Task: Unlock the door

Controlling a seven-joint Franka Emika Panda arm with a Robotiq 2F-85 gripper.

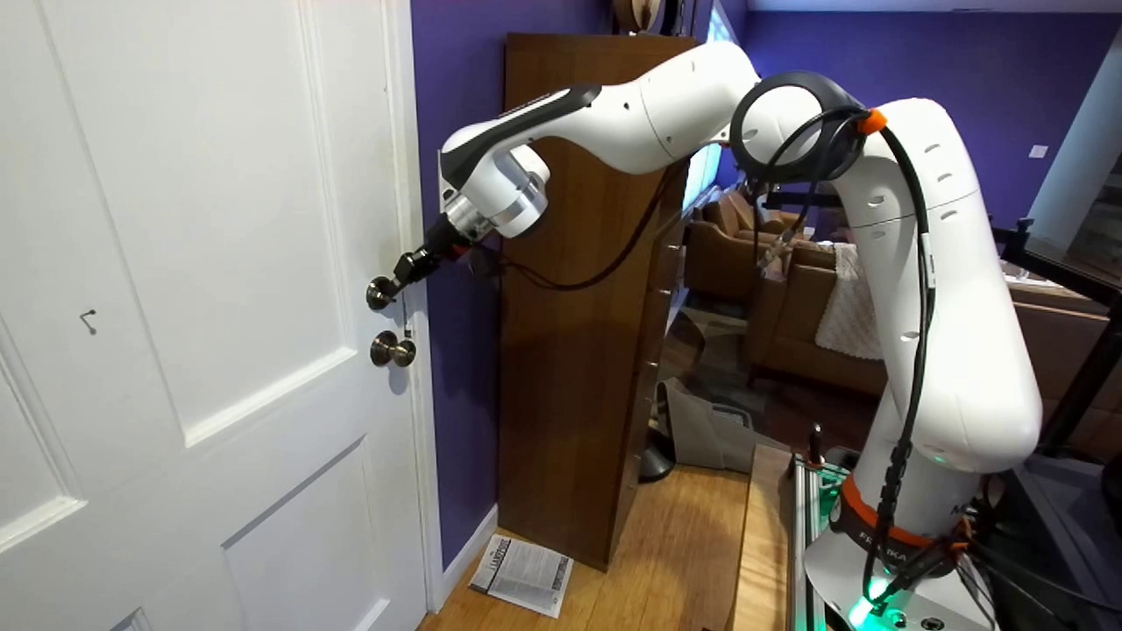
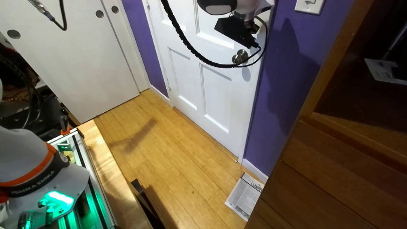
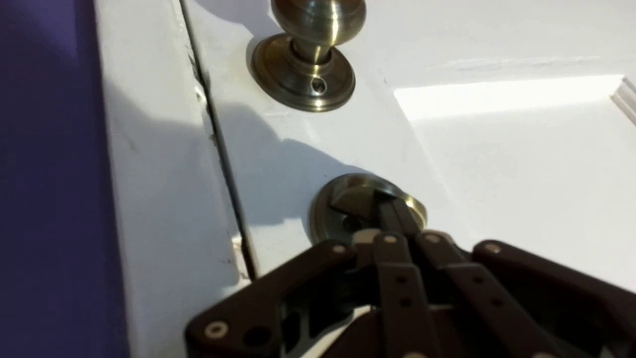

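The fingers (image 3: pixel 407 219) are pressed together; I see no gap between them. In the wrist view, a little below the middle, their tips stand over the right part of the lock (image 3: pixel 324 219), beside its small turn piece (image 3: pixel 353 201); whether they touch it, I cannot tell. This turn piece looks like metal, so I expect it to be hard, smooth and rather slippery, with some resistance in turning. The better hold would be across its two flat sides, close to the middle. Further out, the knob (image 3: pixel 318 22) is at the top of the wrist view. The lock is set in the white door (image 1: pixel 237 263), left of centre in an exterior view.
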